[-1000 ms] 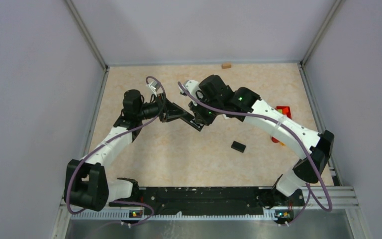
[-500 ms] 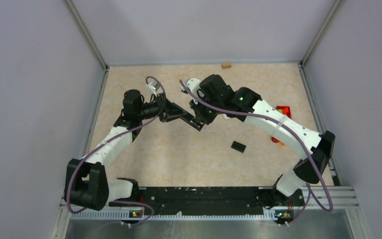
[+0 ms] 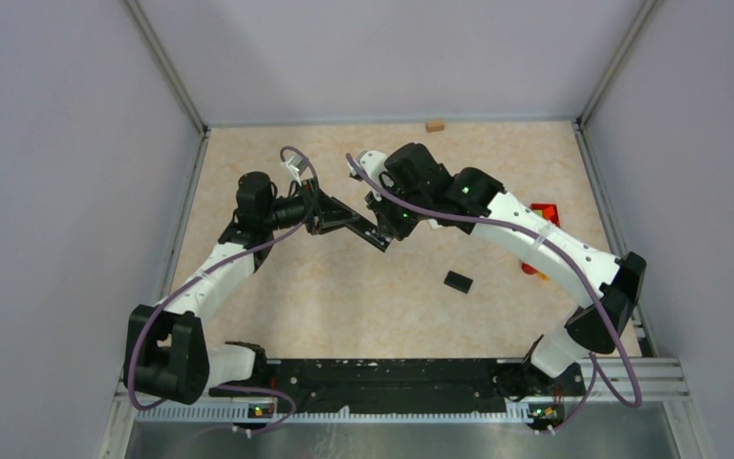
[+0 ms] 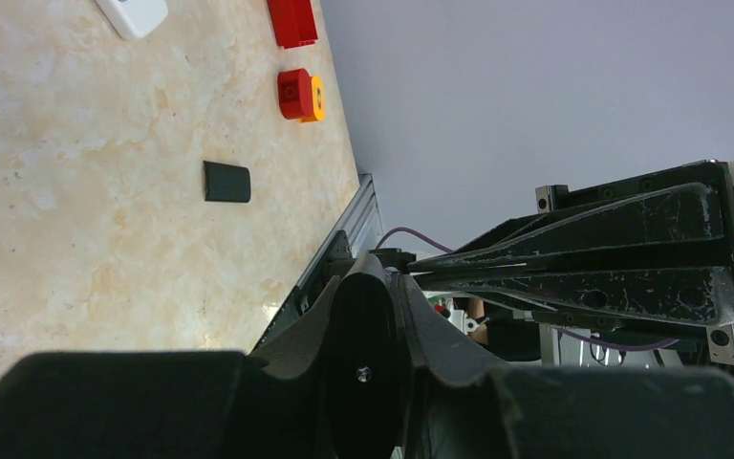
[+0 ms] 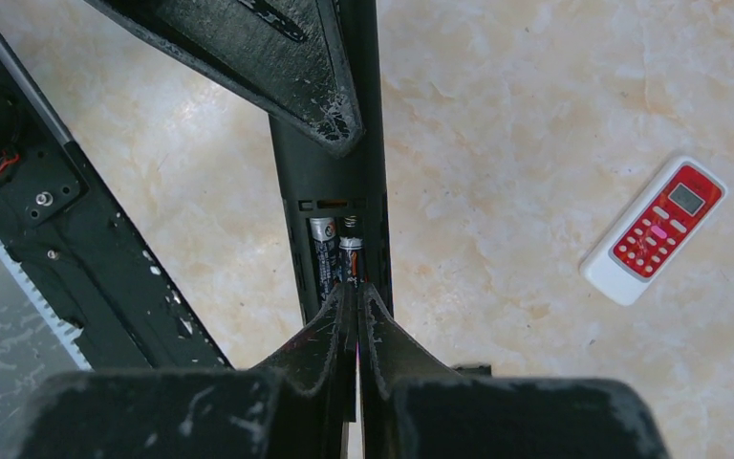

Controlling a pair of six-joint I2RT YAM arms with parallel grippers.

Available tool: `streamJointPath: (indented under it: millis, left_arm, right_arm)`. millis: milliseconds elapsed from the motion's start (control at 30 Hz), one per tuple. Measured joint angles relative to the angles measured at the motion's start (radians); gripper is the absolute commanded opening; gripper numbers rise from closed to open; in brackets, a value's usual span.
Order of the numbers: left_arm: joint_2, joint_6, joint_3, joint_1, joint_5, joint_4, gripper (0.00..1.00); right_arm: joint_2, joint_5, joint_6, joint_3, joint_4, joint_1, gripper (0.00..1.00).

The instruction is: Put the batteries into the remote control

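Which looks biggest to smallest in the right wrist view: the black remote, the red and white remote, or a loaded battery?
1. black remote, though it is nearer the camera and partly covered
2. red and white remote
3. battery, clearly the smallest
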Motion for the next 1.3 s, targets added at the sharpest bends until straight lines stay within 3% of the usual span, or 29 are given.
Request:
streamJointPath:
  millis: [300, 700, 800, 967, 1100, 1300]
  left_arm:
    - [0.000, 0.000, 0.000, 0.000, 0.000, 0.000, 0.00]
    - [0.003, -0.001, 0.000, 0.006, 0.000, 0.000, 0.00]
    - [0.003, -0.006, 0.000, 0.006, -0.001, 0.000, 0.00]
    - [0.001, -0.034, 0.000, 0.007, -0.002, 0.004, 0.00]
    - [-0.008, -0.069, 0.000, 0.008, -0.005, 0.015, 0.00]
    - [-0.055, -0.158, 0.000, 0.011, -0.019, 0.071, 0.00]
  right_arm:
    - [0.000, -0.024, -0.008, -0.002, -0.007, 0.000, 0.04]
    - [-0.056, 0.002, 0.092, -0.083, 0.072, -0.015, 0.39]
    - [-0.143, 0.042, 0.195, -0.178, 0.174, -0.029, 0.50]
    - [-0.368, 0.114, 0.407, -0.407, 0.406, -0.037, 0.61]
    - [-0.489, 0.158, 0.572, -0.549, 0.583, -0.037, 0.66]
    - [-0.547, 0.180, 0.784, -0.728, 0.775, -0.037, 0.69]
